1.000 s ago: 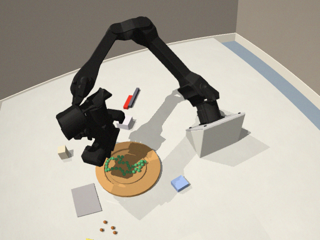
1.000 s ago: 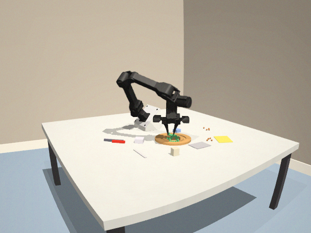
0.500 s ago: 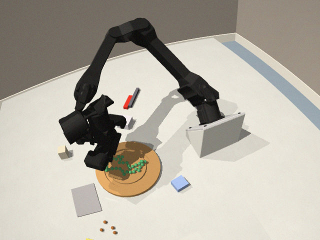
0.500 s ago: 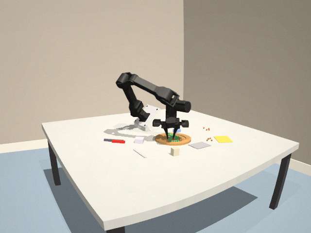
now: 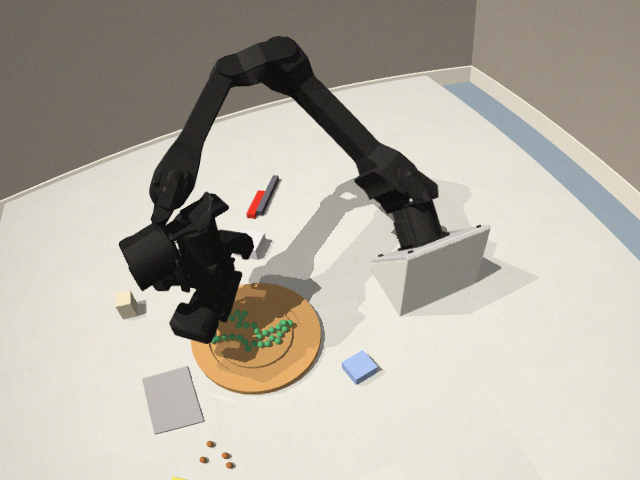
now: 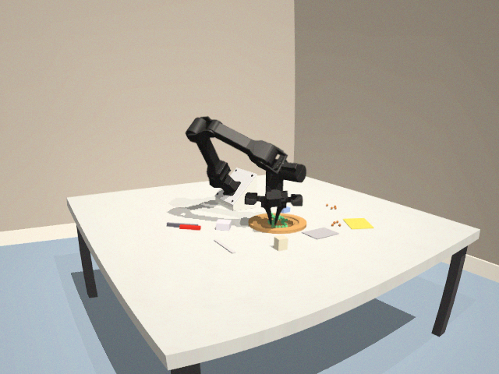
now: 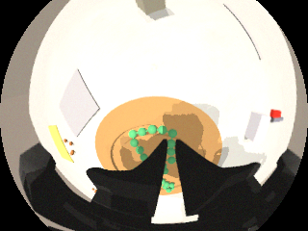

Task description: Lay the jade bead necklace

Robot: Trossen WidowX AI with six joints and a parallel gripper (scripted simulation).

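Note:
The round bead board (image 5: 305, 356) (image 6: 300, 224) (image 7: 111, 126) is an orange-brown disc with a ring groove. The jade bead necklace (image 5: 278, 340) (image 7: 152, 129) lies on it in an irregular, folded loop, bunched at the side nearer the arm's base. Part of the loop runs across the inside of the ring. My gripper (image 6: 273, 226) (image 7: 171, 141) points down over the board with its fingertips close together, shut on the necklace, with a strand of beads between the tips. In the top view the hand hides the fingertips and some beads.
A cream block (image 5: 123, 304) (image 6: 281, 243) and a grey square (image 5: 173, 400) (image 7: 78, 103) lie near the board. A blue block (image 5: 358, 365) and white block (image 6: 223, 224) (image 7: 253, 126) flank it. Also here are red (image 5: 255, 204) and dark bars, a yellow square (image 6: 358, 223), brown beads and a thin stick (image 6: 224, 246).

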